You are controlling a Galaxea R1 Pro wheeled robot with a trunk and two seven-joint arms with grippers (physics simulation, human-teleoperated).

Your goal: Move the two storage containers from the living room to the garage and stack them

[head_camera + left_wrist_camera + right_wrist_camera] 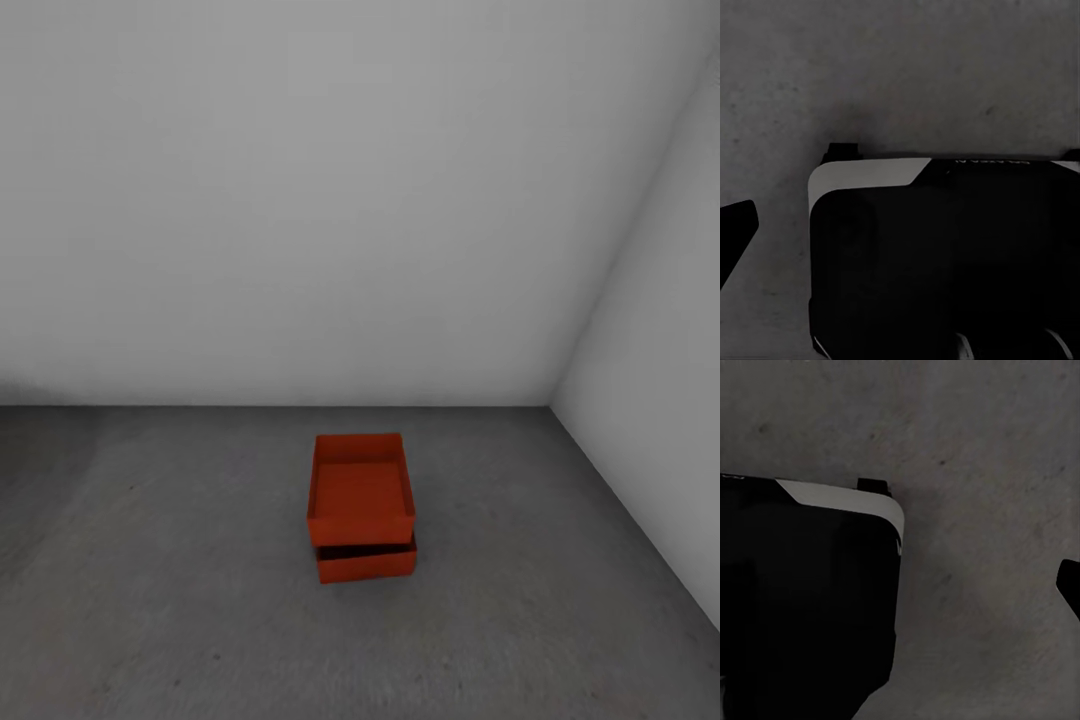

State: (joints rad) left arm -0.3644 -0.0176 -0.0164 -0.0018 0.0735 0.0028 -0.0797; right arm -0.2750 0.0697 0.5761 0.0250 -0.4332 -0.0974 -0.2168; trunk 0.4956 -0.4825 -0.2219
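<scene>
Upper container (361, 490) stacked on lower container (366, 562), lower centre of head view, on grey concrete floor (150, 600) (white walls (300, 200) behind). No legible writing. Gripper states: cannot tell.

The two stacked orange-red rectangular storage containers, the upper one (361, 488) and the lower one (366, 563), look like smooth, matt plastic with plain flat walls and no gloss. The dark grey concrete floor (180, 600) beneath them looks rough and mottled, speckled with small darker pits and dull throughout. The plain white walls (300, 200) are smooth and matt. In the wrist views, the robot's black-and-white base casing (945, 255) looks like smooth hard plastic.
</scene>
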